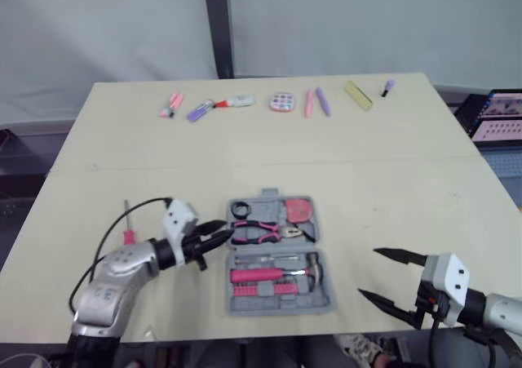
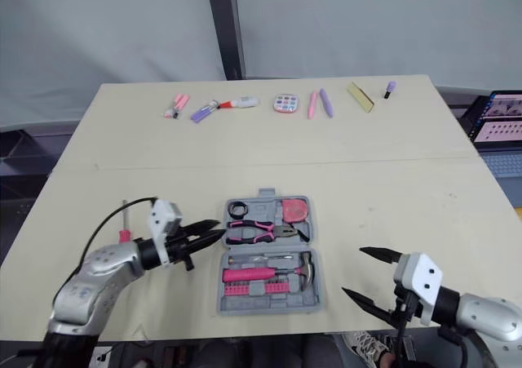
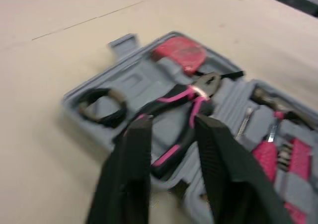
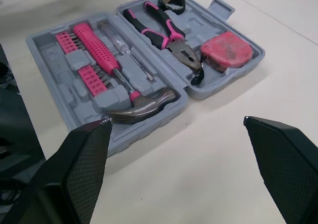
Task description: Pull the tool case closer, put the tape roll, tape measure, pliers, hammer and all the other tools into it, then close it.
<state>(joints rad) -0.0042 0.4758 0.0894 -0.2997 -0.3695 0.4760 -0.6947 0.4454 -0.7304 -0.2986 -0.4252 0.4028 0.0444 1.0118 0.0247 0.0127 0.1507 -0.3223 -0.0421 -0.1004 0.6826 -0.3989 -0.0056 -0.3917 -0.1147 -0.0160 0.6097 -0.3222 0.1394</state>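
Left eye view: a screwdriver [image 1: 128,237] lies at 9 o'clock of my left gripper [image 1: 218,234], whose fingers stand part-open and empty at the handles of the pliers [image 1: 265,233]. The open case [image 1: 277,304] sits at 6 o'clock on the table [image 1: 367,156]. At the case's 4 o'clock my right gripper [image 1: 368,272] gapes wide, empty.

On the tabletop [image 1: 408,164], well beyond the left hand [image 1: 225,232], lie a pink marker [image 1: 173,105], a purple marker [image 1: 198,111] and a white tube [image 1: 237,101], well beyond the right hand [image 1: 369,272] a yellow block [image 1: 357,95] and a small purple stick [image 1: 388,86], between these groups a pink case [image 1: 282,102], a pink pen [image 1: 309,103] and a purple pen [image 1: 323,101], with a laptop [image 1: 499,115] off farther right.
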